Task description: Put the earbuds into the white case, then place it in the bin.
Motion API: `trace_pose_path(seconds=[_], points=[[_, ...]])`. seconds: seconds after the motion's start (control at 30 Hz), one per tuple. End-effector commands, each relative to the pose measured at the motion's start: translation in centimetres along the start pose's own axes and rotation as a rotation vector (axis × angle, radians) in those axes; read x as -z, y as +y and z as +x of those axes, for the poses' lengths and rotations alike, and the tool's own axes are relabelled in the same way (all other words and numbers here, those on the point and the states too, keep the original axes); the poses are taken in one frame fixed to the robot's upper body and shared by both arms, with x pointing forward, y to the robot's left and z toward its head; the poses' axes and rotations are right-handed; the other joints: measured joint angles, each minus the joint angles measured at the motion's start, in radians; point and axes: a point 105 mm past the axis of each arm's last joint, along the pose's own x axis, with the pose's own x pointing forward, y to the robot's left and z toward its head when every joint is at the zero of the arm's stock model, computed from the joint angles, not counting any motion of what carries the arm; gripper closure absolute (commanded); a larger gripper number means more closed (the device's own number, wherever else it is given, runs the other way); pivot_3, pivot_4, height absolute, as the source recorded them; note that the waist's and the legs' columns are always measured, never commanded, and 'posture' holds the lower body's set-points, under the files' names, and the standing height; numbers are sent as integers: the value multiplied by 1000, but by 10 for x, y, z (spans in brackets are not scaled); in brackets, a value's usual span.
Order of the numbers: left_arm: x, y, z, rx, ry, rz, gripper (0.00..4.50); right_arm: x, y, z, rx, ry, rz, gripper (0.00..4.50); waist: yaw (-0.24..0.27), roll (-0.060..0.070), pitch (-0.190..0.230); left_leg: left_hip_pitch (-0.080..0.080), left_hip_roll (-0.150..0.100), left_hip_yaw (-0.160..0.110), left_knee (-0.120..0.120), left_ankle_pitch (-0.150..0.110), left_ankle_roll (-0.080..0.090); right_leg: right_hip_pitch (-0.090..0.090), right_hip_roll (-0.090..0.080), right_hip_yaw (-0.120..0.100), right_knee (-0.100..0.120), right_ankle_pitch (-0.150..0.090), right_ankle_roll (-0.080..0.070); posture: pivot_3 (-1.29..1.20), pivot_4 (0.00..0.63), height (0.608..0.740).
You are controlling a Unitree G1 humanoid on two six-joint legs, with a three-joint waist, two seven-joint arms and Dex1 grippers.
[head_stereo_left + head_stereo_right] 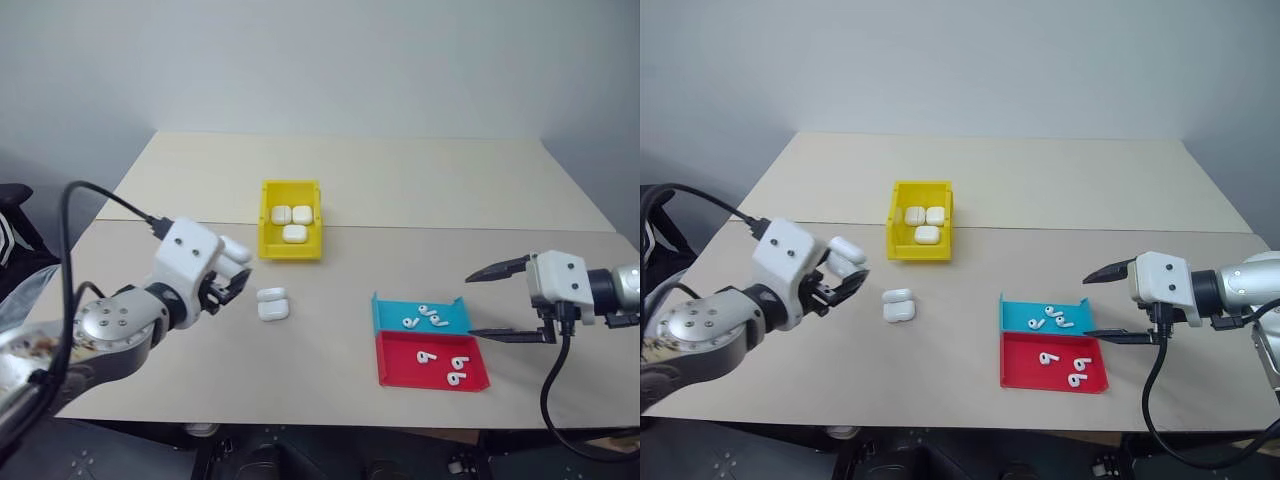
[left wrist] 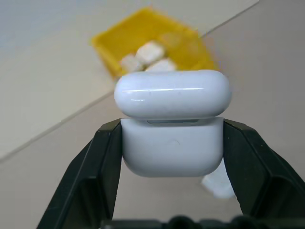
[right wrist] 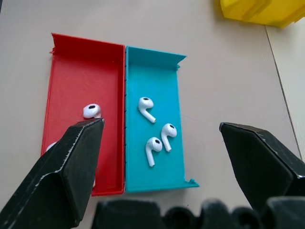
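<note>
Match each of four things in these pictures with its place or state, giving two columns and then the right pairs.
Things:
1. left gripper
2. right gripper
3. blue tray
4. yellow bin

Places or states:
A. holds three earbuds
B. open, above the trays
C. holds three white cases
D. shut on a white case

Pairs: 1-D, 2-B, 3-A, 4-C

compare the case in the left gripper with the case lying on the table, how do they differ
The held case is lifted off the table, clamped between the left gripper's fingers; the table case rests on the tabletop, ungripped. The held case's lid sits shut or nearly so; the table case's lid lies open. Both are small, glossy white and rounded.
</note>
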Motion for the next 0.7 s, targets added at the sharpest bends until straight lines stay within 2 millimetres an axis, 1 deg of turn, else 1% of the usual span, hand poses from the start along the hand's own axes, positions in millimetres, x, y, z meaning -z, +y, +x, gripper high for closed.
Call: trace_pose_path(seconds=[0.03, 0.1, 0.13, 0.27, 0.33, 0.43, 0.5, 0.6, 0.7], points=[[-22, -16, 6, 117, -270, 88, 1553, -21, -6, -12, 34, 2, -81, 0, 2, 0, 0, -1, 0, 0, 0, 0, 0, -1, 0, 0, 1, 0, 0, 0, 150, 740], [-28, -28, 8, 184, -420, 107, 1553, -30, -4, -11, 37, -10, -123, 0, 2, 0, 0, -5, 0, 1, 1, 0, 0, -6, 0, 1, 2, 0, 0, 0, 150, 740], [-29, -33, 9, 216, -466, 116, 1553, -32, -3, -11, 39, -12, -145, 0, 2, 0, 0, -6, 1, 0, 1, 0, 0, -6, 0, 1, 2, 0, 0, 0, 150, 740], [-24, -53, 15, 341, -608, 67, 1553, -38, 4, -11, 28, 14, -181, 0, 2, 1, -1, -7, 1, 1, 2, 0, 2, -6, 0, 1, 2, 0, 0, 0, 150, 740], [-20, -58, 18, 346, -655, 33, 1553, -40, 7, -11, 19, 26, -189, 0, 2, 1, -1, -7, 1, 1, 3, -1, 2, -7, 0, 1, 4, 0, 0, 0, 150, 740], [-18, -73, 24, 391, -704, -19, 1553, -41, 12, -10, -36, 62, -165, 0, 0, 2, -1, -7, 1, 1, 5, -4, 8, -7, 0, 2, 6, 0, 1, 0, 150, 740], [-21, -81, 23, 434, -738, -55, 1553, -43, 16, -11, -88, 82, -62, 0, -1, 2, -2, -7, 2, 0, 7, -4, 9, -6, 1, 2, 7, 0, 1, 0, 150, 740], [-23, -89, 17, 482, -787, -67, 1553, -46, 24, -13, -175, 124, 56, 0, -3, 3, -2, -6, 2, 0, 7, -5, 9, -6, 1, 2, 8, 0, 1, 0, 150, 740], [-19, -96, 8, 554, -806, -55, 1553, -46, 28, -12, -212, 193, 64, 0, -4, 4, -3, -6, 3, 0, 7, -5, 10, -6, 1, 2, 8, 0, 1, 0, 150, 740]])
